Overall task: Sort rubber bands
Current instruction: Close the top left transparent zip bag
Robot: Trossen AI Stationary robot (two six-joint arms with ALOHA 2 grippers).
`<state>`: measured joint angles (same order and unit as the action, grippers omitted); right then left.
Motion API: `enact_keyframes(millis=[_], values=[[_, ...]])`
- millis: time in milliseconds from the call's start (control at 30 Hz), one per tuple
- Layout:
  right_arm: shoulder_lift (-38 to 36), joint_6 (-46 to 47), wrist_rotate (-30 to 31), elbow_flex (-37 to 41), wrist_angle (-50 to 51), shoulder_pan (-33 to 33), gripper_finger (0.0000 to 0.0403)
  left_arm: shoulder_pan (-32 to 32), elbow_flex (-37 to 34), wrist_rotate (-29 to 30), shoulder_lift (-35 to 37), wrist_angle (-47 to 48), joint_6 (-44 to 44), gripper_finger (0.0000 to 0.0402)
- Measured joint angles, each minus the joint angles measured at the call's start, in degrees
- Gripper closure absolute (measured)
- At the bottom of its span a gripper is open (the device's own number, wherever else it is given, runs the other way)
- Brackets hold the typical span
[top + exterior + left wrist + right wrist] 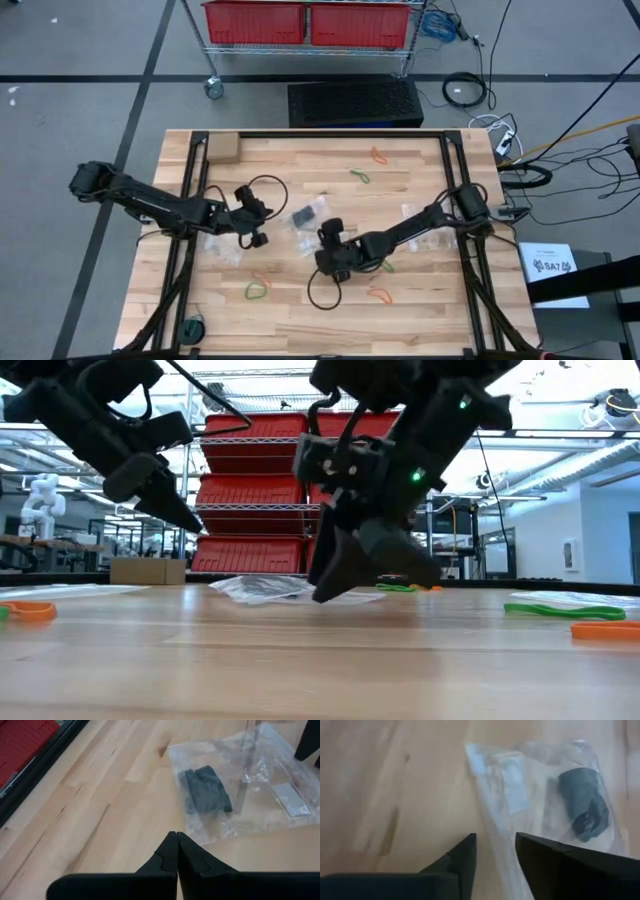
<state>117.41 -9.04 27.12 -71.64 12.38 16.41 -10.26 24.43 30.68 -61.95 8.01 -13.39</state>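
Rubber bands [258, 291] were seen scattered loose over the tabletop [420, 310], black ones bagged [584, 811] just ahead of the right gripper [495, 851], its jaws parted and empty, while the left gripper [176, 851] was shut on nothing

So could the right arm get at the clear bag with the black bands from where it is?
Probably yes: the right tool hovers open over the near edge of the bag, with nothing in the way.

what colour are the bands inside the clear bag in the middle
Black; the bundle of bands in the clear bag shows best in the left wrist view.
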Motion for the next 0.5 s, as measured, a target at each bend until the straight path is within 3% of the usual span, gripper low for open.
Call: enact_keyframes(millis=[133,233,333,433,500], values=[[2.0,-0.7,-0.3,-0.2,-1.8,-1.4,0.0246,0.0,0.0,0.0,0.0,-0.1,0.0,0.0401],[3.7,-1.8,-0.2,-0.4,-2.5,-2.0,0.0256,0.0,0.0,-0.1,0.0,-0.1,0.0,0.0401],[4.2,-2.6,-0.1,-0.3,-3.5,-2.2,0.0299,0.0,0.0,-0.5,0.0,-0.1,-0.7,0.0401],[3.8,-3.7,0.1,-0.7,-4.1,-2.0,0.0374,0.0,0.0,-0.5,0.0,-0.2,-1.2,0.0401],[3.9,-4.8,1.2,-2.0,-3.1,-1.9,0.0391,0.0,0.0,-0.6,0.0,-0.8,-1.2,0.0400]])
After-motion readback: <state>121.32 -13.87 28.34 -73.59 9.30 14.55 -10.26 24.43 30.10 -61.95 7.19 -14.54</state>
